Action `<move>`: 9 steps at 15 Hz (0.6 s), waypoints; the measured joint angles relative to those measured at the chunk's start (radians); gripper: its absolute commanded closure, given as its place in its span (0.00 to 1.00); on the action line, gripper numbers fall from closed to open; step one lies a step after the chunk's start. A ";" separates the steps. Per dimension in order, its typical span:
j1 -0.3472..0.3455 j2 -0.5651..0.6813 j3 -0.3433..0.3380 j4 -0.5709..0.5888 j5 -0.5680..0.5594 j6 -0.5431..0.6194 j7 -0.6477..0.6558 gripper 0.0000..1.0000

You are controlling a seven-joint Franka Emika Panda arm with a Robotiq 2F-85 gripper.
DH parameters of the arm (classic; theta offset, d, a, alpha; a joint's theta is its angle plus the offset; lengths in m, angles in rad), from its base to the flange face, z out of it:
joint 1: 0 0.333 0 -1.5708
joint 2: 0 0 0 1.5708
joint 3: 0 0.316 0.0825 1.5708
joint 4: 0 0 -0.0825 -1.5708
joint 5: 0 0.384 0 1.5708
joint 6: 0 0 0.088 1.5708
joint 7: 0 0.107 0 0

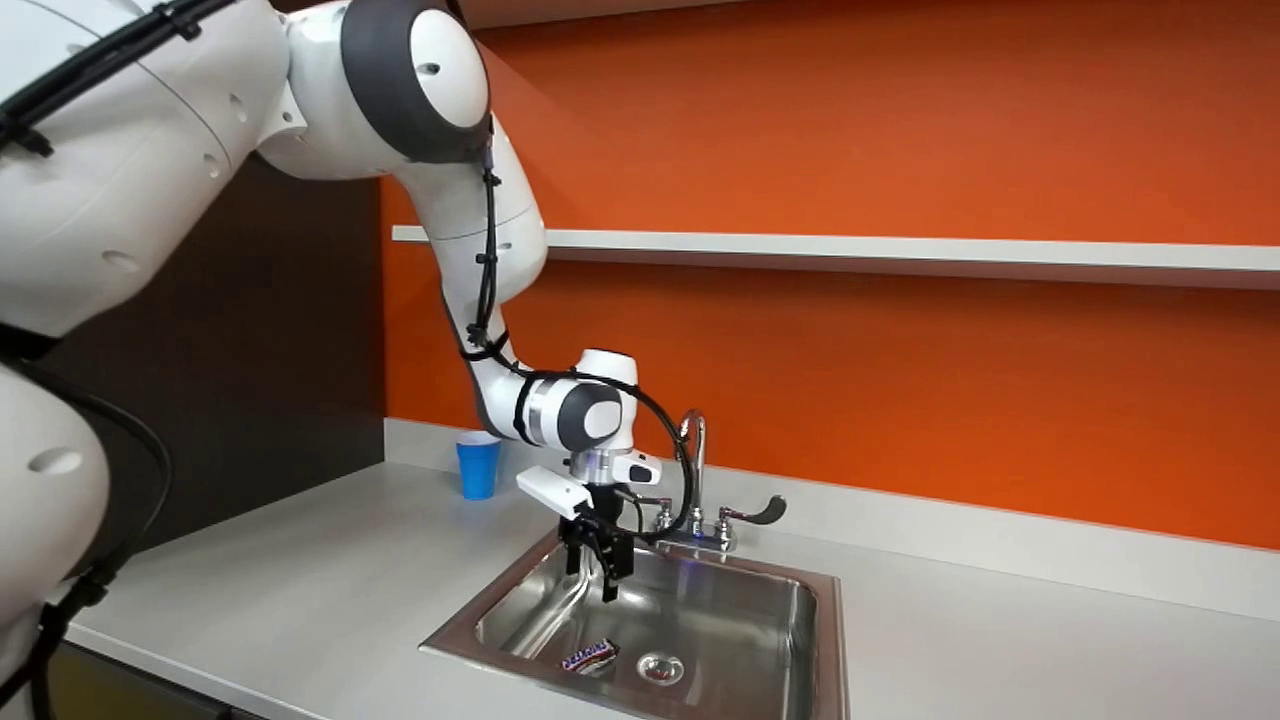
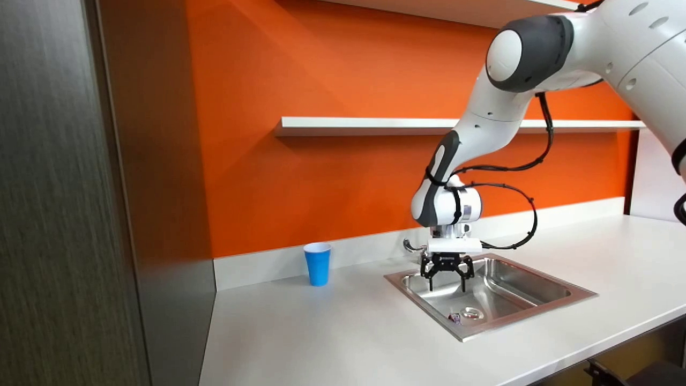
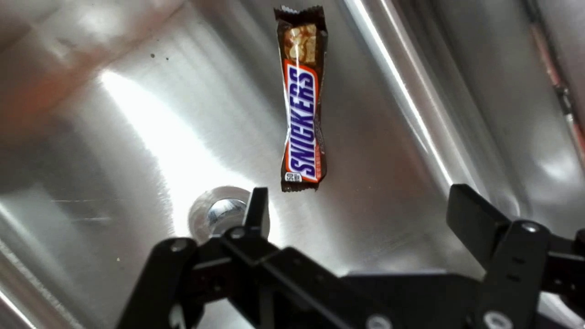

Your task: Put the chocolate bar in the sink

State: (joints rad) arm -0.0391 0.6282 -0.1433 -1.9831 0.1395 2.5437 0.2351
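Brown, crimp-ended chocolate bar (image 3: 303,114) in rectangular steel sink (image 1: 735,625)

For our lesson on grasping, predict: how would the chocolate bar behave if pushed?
The chocolate bar would probably slide, not roll, lying flat in the sink. Its shiny wrapper may be slippery; the crimped ends could fold.

Chocolate bar (image 3: 302,119) in the sink (image 1: 730,625), beside drain (image 1: 660,668) — pincer (image 2: 447,289) above.
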 measured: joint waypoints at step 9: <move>0.107 -0.272 0.000 -0.304 -0.108 0.025 0.023 0.00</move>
State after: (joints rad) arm 0.0674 0.3560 -0.1434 -2.2872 0.0317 2.5687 0.2579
